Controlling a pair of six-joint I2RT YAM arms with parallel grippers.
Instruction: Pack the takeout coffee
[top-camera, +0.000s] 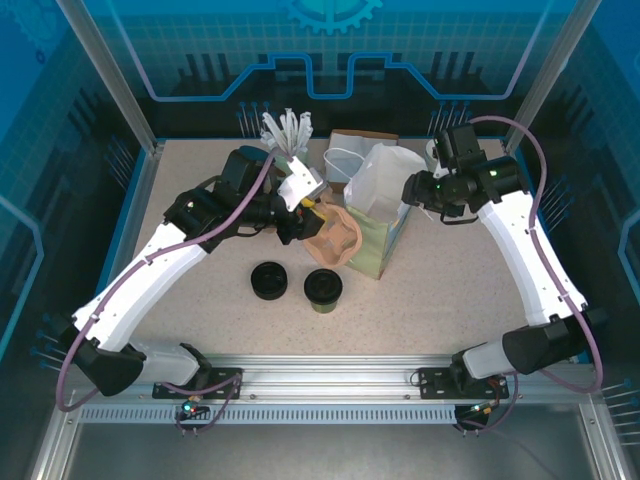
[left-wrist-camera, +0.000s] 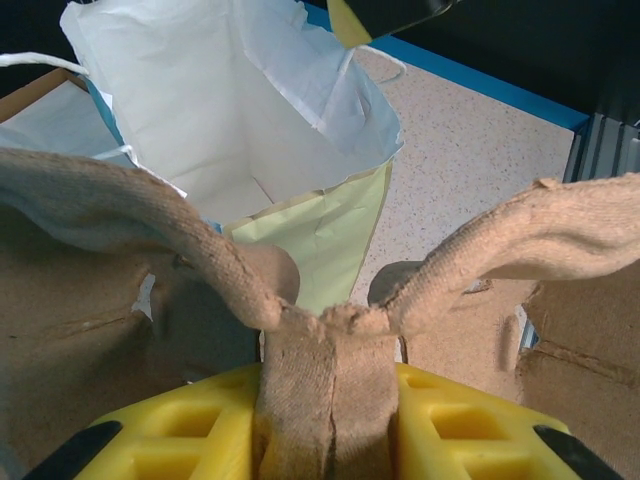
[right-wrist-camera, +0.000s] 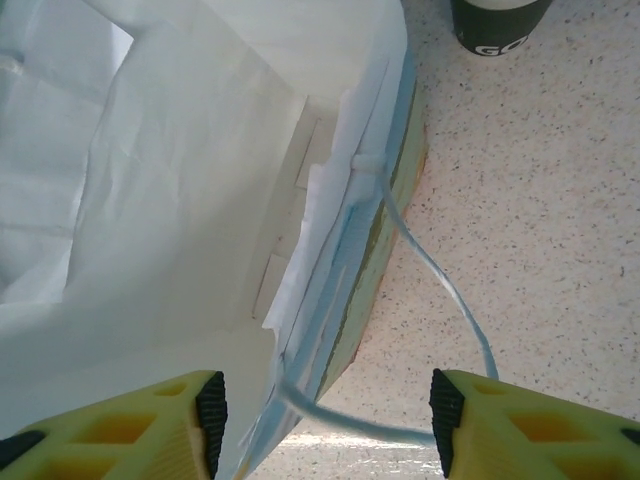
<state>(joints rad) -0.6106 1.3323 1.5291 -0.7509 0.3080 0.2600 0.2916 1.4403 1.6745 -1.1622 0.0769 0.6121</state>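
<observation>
Your left gripper (left-wrist-camera: 325, 410) is clamped on a pulp cup carrier (left-wrist-camera: 90, 330), held toward the open paper bag (left-wrist-camera: 200, 120), likely for loading. Your right gripper (right-wrist-camera: 326, 410) stands wide open astride the bag's rim, gripping nothing. The takeout coffee (top-camera: 323, 288) sits unpacked on the counter (top-camera: 450, 290).

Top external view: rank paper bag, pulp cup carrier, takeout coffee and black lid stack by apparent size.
1. paper bag, clearly largest.
2. pulp cup carrier.
3. takeout coffee and black lid stack: their round tops look about alike from above, so I won't rank them.
</observation>
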